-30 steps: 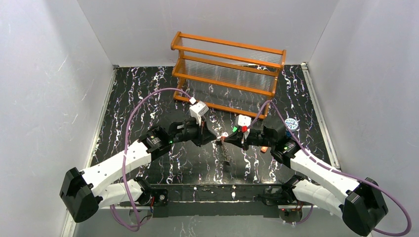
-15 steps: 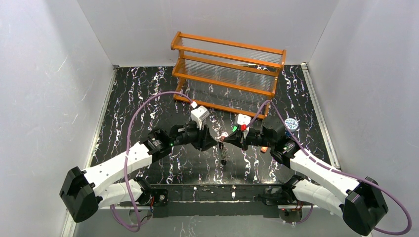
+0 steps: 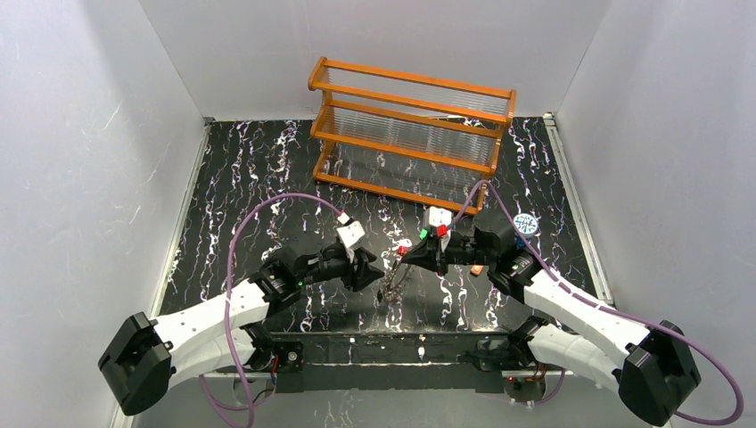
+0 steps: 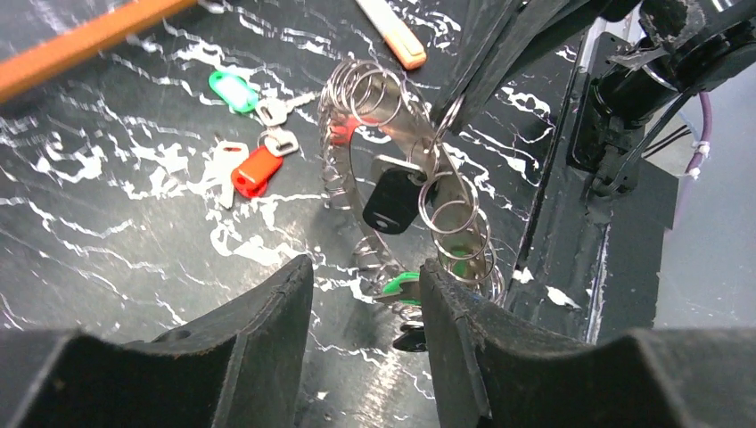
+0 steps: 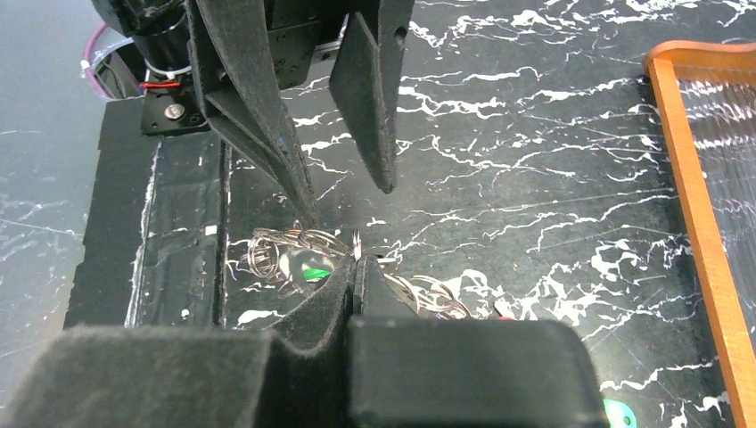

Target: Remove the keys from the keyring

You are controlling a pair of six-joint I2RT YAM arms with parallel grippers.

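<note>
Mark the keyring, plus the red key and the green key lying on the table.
keyring (image 4: pixel 403 134), left wrist view, upper band of the ring.
red key (image 4: pixel 252 172), left wrist view, its plastic head.
green key (image 4: pixel 232 91), left wrist view, its plastic head.

One loose green key (image 4: pixel 232 90), one loose red key (image 4: pixel 254 171), one keyring (image 4: pixel 412 143), one wooden rack (image 3: pixel 410 120), one round lid (image 3: pixel 526 224).
</note>
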